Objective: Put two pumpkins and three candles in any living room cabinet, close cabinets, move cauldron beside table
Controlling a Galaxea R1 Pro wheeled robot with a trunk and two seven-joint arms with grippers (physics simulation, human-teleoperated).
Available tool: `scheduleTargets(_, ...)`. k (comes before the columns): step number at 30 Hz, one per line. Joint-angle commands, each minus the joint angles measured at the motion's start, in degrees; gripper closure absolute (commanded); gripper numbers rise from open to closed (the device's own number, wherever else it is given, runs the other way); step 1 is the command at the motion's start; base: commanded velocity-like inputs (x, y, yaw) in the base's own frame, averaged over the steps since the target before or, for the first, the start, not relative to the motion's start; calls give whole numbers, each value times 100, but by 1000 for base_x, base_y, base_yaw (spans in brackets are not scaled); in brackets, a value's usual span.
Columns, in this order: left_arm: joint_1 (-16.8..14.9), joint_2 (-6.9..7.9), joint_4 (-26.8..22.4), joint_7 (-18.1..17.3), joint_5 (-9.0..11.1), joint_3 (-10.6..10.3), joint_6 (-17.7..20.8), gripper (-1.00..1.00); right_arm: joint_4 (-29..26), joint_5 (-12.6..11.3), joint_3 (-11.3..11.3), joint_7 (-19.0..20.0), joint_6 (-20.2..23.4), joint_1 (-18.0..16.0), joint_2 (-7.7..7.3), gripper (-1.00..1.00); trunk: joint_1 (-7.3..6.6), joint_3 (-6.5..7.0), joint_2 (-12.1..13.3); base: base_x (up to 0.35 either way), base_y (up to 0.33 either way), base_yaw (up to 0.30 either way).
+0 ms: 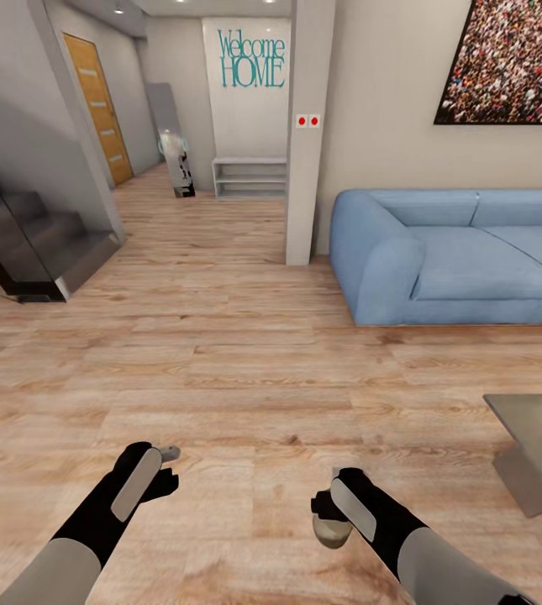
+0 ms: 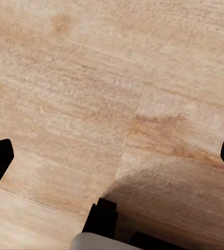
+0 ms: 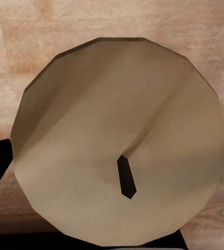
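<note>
Blue sofa (image 1: 455, 256), staircase (image 1: 27, 244), wall picture (image 1: 510, 60).

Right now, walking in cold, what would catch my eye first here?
Probably the big blue sofa against the right wall, under a speckled picture. Down the hall, teal "Welcome HOME" lettering marks the far wall. Nearer, the right gripper holds a tan candle above the wood floor.

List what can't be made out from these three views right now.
- Tan stubby candle: right wrist view sees its wick end; its sides and the right gripper's contact on it are hidden behind it.
- Grey low table: cut off by the head view's right edge.
- Blue sofa: far end cut off by that same edge.
- Left gripper: fingers' inner faces out of frame; nothing between them in its wrist view.
- Small object by the far white shelf: too small to identify.
</note>
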Motion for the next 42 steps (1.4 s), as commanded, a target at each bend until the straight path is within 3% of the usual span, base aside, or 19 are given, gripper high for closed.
scheduleTargets(1, -4, 6, -7, 60, 60, -24, 4, -100, -8, -65, 31, -59, 3, -6, -3, 100, -2, -5, -3, -115, 0, 0)
scheduleTargets(14, -4, 45, -117, 63, 59, -6, 16, -100, -109, -30, 50, -53, 4, -14, 27, 100, -2, -5, -3, -229, 0, 35)
scheduleTargets(42, -4, 42, -122, 63, 58, -5, 17, -100, -182, -35, 84, -8, -3, -16, 28, 100, -2, -6, -3, -45, 0, 287)
